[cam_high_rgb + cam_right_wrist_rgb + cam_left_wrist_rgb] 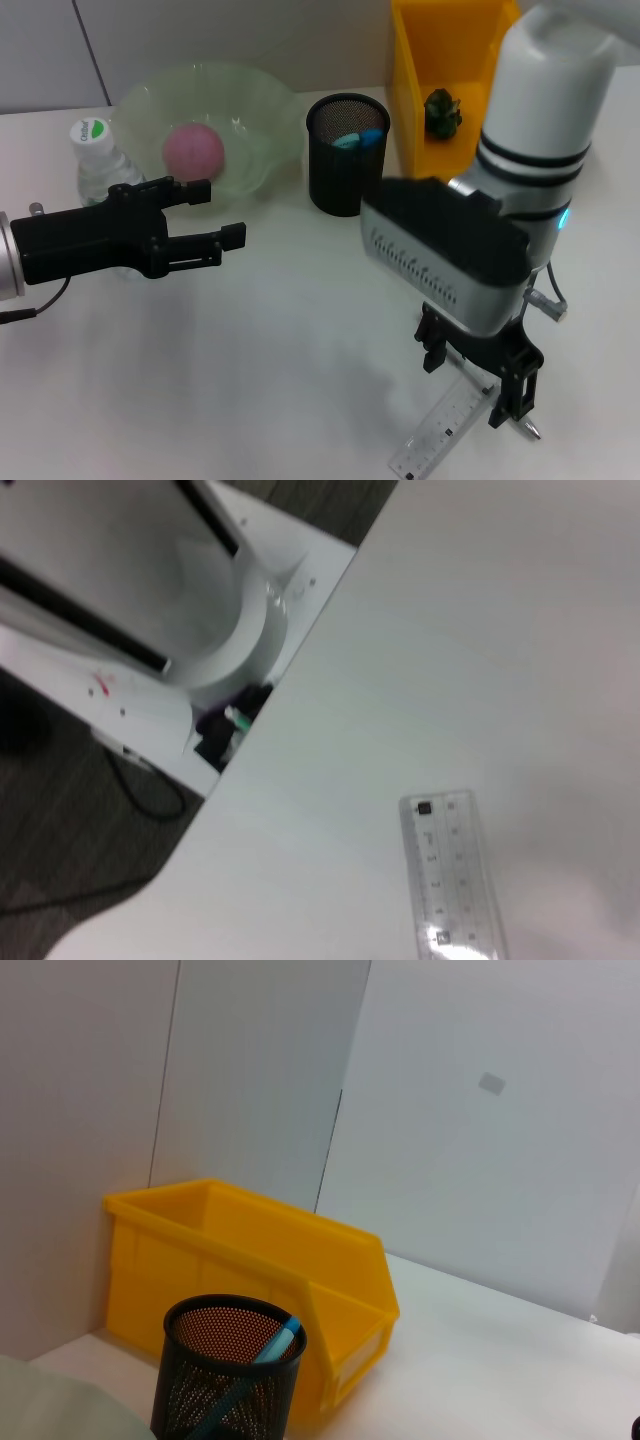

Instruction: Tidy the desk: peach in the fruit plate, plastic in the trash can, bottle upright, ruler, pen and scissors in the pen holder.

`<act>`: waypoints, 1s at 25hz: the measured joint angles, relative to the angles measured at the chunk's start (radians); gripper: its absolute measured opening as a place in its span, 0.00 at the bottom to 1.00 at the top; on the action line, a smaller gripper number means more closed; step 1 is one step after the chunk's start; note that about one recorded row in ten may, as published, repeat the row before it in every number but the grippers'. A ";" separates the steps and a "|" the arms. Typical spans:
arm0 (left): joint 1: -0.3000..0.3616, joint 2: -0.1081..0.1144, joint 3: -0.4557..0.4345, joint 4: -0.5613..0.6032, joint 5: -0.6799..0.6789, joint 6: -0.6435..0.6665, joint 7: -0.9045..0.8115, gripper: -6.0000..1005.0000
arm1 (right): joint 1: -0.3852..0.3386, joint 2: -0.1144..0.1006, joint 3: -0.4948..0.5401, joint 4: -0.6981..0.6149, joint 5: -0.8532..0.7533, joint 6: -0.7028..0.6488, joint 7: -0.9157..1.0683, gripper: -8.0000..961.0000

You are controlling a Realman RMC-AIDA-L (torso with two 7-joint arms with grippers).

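Observation:
A pink peach [193, 150] lies in the green fruit plate [255, 95]. A clear bottle [97, 160] with a white cap stands upright behind my left arm. The black mesh pen holder [347, 160] holds blue-handled items; it also shows in the left wrist view [235, 1370]. A dark crumpled piece of plastic [442, 112] lies in the yellow bin [415, 90]. A clear ruler [445, 432] lies at the front right, also in the right wrist view [450, 880]. My right gripper [475, 372] is open just above the ruler's far end. My left gripper [215, 213] is open and empty, in front of the plate.
A small silver pen-like tip [530, 431] shows beside the right gripper's finger. The table's front edge and the robot's base [200, 610] show in the right wrist view. The yellow bin [250, 1250] stands against the back wall.

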 joint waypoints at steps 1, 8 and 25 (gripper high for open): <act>0.000 0.000 0.000 0.000 0.000 0.000 0.000 0.83 | 0.000 0.000 0.000 0.000 0.000 0.000 0.000 0.85; 0.004 0.000 0.002 0.000 0.000 0.000 0.000 0.83 | -0.010 0.002 -0.087 0.000 0.016 0.045 0.025 0.85; 0.010 0.001 0.008 0.000 0.002 0.000 0.003 0.83 | -0.035 0.002 -0.239 0.012 0.039 0.156 0.128 0.85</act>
